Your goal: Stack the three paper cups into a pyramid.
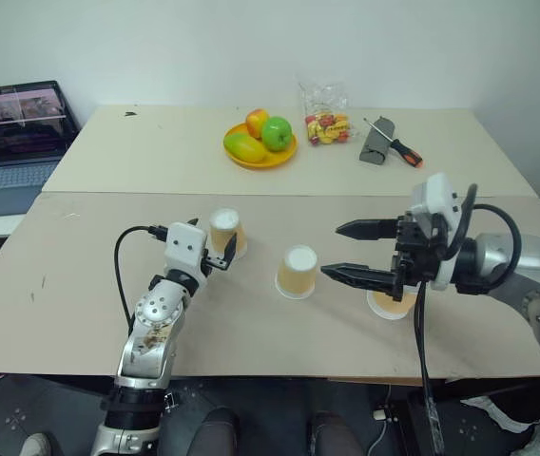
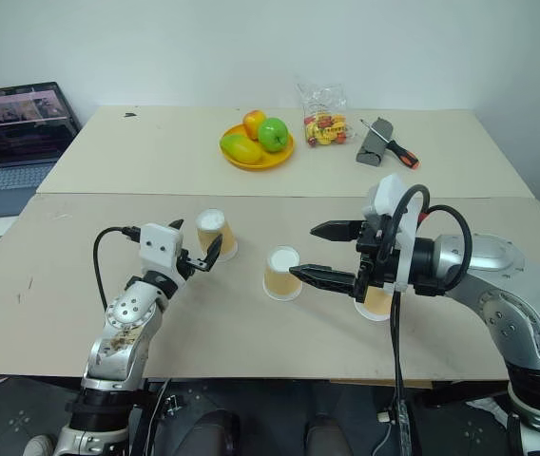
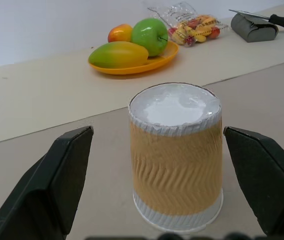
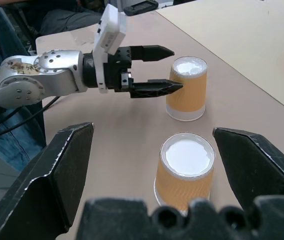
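Observation:
Three paper cups stand upside down on the tan table, white bases up. The left cup sits just ahead of my left gripper, whose open fingers flank it without touching. The middle cup stands free, just left of my right gripper. That gripper hovers open above the table, pointing left. The third cup shows partly beneath the right hand. The right wrist view shows the middle cup, the left cup and the left gripper beside it.
At the back of the table are a yellow plate with fruit, a bag of sweets, a grey block and a screwdriver. A laptop sits on a side table at far left.

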`<state>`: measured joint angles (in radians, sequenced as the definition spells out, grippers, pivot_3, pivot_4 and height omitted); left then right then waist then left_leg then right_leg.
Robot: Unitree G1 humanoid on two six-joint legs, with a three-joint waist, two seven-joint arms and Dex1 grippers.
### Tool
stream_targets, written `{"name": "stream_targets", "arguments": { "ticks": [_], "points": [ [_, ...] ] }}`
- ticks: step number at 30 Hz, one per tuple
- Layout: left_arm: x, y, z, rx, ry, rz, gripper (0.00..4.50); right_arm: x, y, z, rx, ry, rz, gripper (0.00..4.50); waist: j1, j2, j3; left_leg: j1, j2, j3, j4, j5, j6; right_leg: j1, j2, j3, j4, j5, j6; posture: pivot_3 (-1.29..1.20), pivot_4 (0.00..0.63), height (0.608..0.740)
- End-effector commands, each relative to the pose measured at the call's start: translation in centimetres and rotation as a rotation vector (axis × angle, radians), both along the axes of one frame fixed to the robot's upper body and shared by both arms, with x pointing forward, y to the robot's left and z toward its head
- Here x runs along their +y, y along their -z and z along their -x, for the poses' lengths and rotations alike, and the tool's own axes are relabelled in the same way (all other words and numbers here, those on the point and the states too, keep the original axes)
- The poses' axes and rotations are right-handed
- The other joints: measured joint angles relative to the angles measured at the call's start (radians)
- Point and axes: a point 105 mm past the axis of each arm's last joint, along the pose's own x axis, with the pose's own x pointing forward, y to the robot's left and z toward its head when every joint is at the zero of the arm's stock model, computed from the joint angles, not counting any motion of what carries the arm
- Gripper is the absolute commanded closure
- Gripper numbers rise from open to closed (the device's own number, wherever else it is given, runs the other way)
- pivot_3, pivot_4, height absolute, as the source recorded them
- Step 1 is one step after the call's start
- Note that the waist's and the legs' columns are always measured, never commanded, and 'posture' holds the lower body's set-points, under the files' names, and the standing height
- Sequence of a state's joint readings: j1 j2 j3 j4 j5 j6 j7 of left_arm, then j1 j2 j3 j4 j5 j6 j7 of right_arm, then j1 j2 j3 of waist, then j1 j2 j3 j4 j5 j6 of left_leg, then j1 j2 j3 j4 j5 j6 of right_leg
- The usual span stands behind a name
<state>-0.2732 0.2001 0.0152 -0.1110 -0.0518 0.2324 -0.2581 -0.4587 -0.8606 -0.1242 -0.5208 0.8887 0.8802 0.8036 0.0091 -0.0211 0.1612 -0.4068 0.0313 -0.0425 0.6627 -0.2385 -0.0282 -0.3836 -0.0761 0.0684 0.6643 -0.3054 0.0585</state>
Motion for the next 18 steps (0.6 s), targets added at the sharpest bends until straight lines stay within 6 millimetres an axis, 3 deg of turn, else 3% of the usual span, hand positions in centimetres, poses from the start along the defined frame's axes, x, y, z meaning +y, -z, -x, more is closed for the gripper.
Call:
{"name": "stream_targets", "arguments": {
  "ticks": [1,8,16,17,18],
  "points": [
    [-0.8,-1.1,-1.0,-0.018,0.058,0.07,0.05,0.0,-1.4,0.7,-0.053,-0.011,-0.009,0.0,0.0,0.0,0.0,0.0,0.0,0.0,0.0,0.0,0.0,0.0,0.0,0.0,0.0,0.0,0.0,0.0,0.15,0.74],
    [-1.7,-2.5,-3.3,-0.029,0.101,0.087,0.05,-0.1,-1.2,0.7,-0.047,0.004,-0.012,0.0,0.0,0.0,0.0,0.0,0.0,0.0,0.0,0.0,0.0,0.0,0.0,0.0,0.0,0.0,0.0,0.0,0.15,0.74],
    [-1.4,-2.6,-3.4,-0.03,0.115,0.064,0.05,-0.2,-1.3,0.9,-0.05,0.009,-0.011,0.0,-0.005,0.0,0.0,-0.001,0.0,0.0,0.0,0.0,0.0,-0.001,0.0,0.0,0.0,0.0,0.0,0.0,0.15,0.74],
    [-1.4,-2.6,-3.4,-0.032,0.119,0.06,0.56,-0.2,-1.4,0.9,-0.051,0.01,-0.011,0.0,-0.004,0.0,0.0,-0.001,0.0,0.0,0.0,0.0,0.0,-0.001,0.0,0.0,0.0,0.0,0.0,0.0,0.15,0.74],
    [-1.3,-2.7,-3.4,-0.036,0.117,0.056,0.76,-0.2,-1.3,0.9,-0.051,0.012,-0.011,0.0,-0.004,0.0,0.0,-0.001,0.0,0.0,0.0,0.0,0.0,-0.001,0.0,0.0,0.0,0.0,0.0,0.0,0.15,0.74]
  ]
}}
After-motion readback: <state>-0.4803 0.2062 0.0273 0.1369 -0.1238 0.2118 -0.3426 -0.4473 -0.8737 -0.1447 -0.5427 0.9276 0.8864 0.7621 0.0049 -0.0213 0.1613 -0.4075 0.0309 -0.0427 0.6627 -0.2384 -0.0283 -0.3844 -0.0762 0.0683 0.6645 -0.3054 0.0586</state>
